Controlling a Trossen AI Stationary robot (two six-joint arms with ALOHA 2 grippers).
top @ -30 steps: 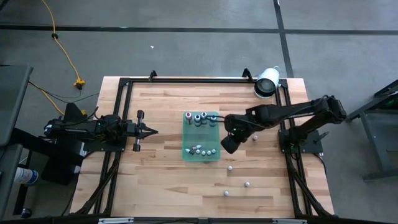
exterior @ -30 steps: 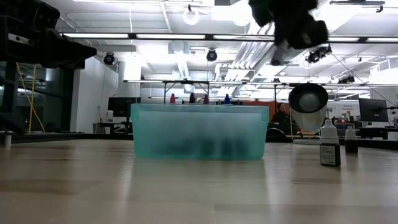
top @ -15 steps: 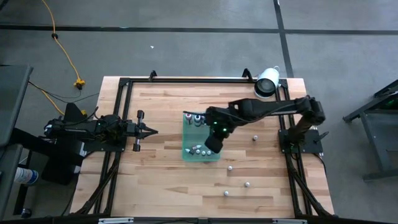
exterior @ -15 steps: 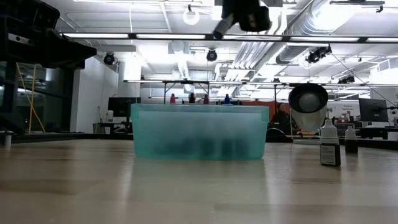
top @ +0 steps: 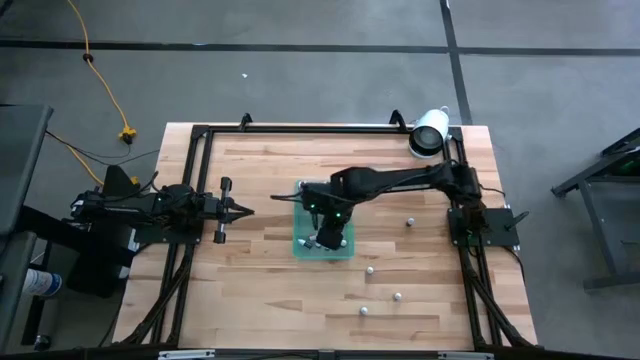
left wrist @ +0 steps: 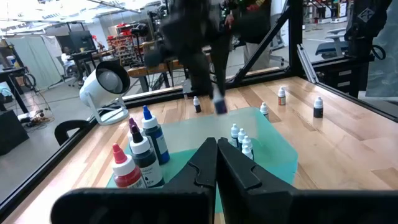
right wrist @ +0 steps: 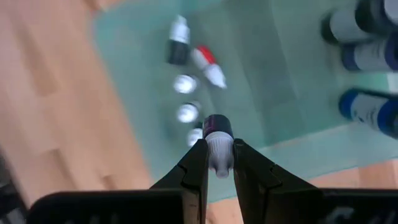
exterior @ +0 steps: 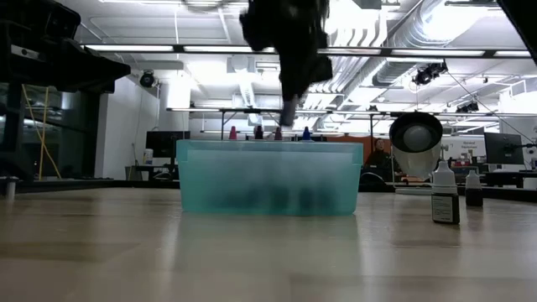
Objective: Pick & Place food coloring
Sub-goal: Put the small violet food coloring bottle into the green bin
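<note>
Fingers (right wrist: 198, 169) of R gripper (right wrist: 217, 163) pinch 1 bottle (right wrist: 218, 144) — over tray (right wrist: 273, 93).

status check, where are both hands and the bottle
Right hand shut on small bottle, above green tray. Left hand shut, parked at table's left. Other bottles already in tray below.

light: bright overhead ceiling strips | glare: low view | blur: right wrist view motion-smeared

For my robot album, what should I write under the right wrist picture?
Right tool pinches a tiny bottle above the green tray.
</note>
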